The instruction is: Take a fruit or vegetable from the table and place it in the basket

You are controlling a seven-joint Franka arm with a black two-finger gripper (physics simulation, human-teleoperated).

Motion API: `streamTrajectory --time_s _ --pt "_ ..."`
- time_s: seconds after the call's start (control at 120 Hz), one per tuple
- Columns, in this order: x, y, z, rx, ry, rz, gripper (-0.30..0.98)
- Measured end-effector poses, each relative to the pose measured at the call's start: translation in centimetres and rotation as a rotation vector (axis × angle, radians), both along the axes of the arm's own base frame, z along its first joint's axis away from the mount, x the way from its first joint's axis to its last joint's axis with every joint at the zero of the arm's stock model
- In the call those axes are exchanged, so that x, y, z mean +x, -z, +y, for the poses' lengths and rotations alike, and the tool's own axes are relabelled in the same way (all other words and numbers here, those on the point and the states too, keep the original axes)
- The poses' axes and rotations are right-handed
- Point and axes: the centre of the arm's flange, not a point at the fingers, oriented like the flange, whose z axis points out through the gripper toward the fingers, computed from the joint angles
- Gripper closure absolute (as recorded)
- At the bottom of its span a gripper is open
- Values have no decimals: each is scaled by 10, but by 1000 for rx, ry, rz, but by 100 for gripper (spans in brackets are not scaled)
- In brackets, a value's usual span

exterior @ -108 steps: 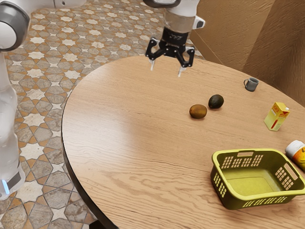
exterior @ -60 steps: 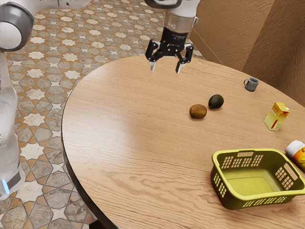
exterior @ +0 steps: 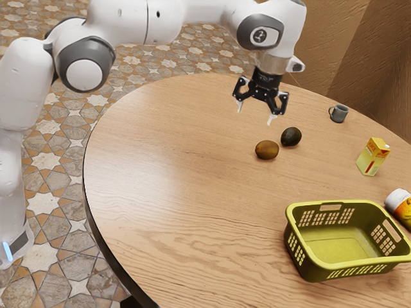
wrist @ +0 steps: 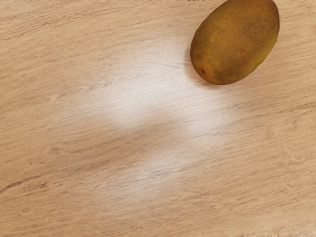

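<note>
Golden-brown fruit (exterior: 266, 150) is lying on the table (exterior: 160, 173), waiting untouched, as the fingers of your gripper (exterior: 255, 113) are standing apart above the wood with nothing between them. You are facing the approach, by all appearances, with the grasp and the carry both awaiting you. In the wrist view the fruit is sitting toward a corner and running past the edge, so your hand is probably needing a sideways shift before any descent. You are best off centering over the fruit while still high, then turning the wrist so the fingers are straddling its narrower width, not its long axis. Just beside it, a dark green fruit (exterior: 291, 136) is crowding one flank; you are risking a nudge there if a fingertip is coming down wide. The rounded skin is likely to be rolling under a lopsided touch, so you are wanting both pads meeting it evenly, low around its middle. Farther out, the olive-green basket (exterior: 337, 247) is standing open toward the exterior view's lower right, its raised rim calling for a generous lift. Beyond the fruits, a gray mug (exterior: 340, 114) and a yellow carton (exterior: 372, 157) are standing well apart from your work.
</note>
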Motion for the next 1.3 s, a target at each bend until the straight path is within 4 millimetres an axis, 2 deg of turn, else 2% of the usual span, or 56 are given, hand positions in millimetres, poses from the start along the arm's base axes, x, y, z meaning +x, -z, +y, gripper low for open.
streamTrajectory --time_s 0.075,0.208,0.35,0.625,0.75,0.983,1.108,1.192,1.3 --pt "4 1 -3 -4 120 -26 0" --pt "25 35 16 -4 293 -44 0" --pt "39 54 37 7 448 -78 0" --pt "59 82 42 28 706 -126 0" --pt "64 97 51 22 780 -135 0" --pt "72 101 59 39 889 -169 0" --pt "76 113 56 37 940 -176 0" --pt "78 122 63 34 957 -173 0" --pt "79 125 68 37 979 -178 0"
